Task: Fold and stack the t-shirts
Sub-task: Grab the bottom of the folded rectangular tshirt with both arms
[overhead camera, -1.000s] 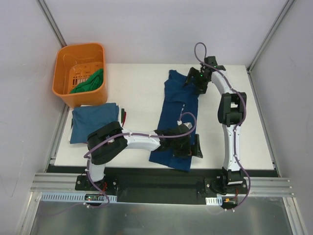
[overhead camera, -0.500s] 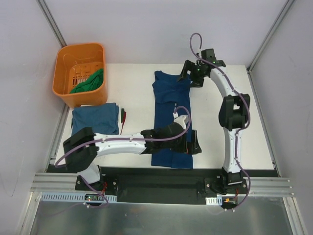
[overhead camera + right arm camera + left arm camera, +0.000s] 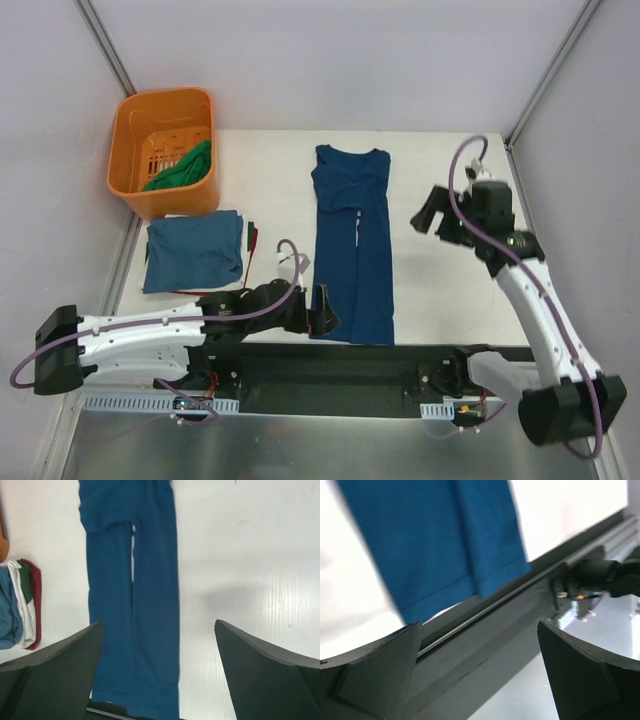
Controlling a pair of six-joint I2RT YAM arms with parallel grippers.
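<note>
While the blue shirt (image 3: pixel 352 250) is lying on the table (image 3: pixel 270 180) as a long strip needing crosswise folds, I am seeing the left gripper (image 3: pixel 326 312) and right gripper (image 3: pixel 428 213) gaping empty, the folded stack (image 3: pixel 195 252) sitting at the left, and 1 green shirt (image 3: pixel 182 168) waiting in the basket (image 3: pixel 128 140).

The overhead view is bright and even, sharp to its edges; the arms cast only faint, diffuse shadows on the white table (image 3: pixel 270 180). The left wrist view is smeared by blur: the blue t-shirt (image 3: pixel 430 545) has soft edges, the table at upper left and upper right burns out to plain white, but the dark fingers (image 3: pixel 375 675) in the lower corners are sharp. The right wrist view is clearer, with a soft grey shadow right of centre.
</note>
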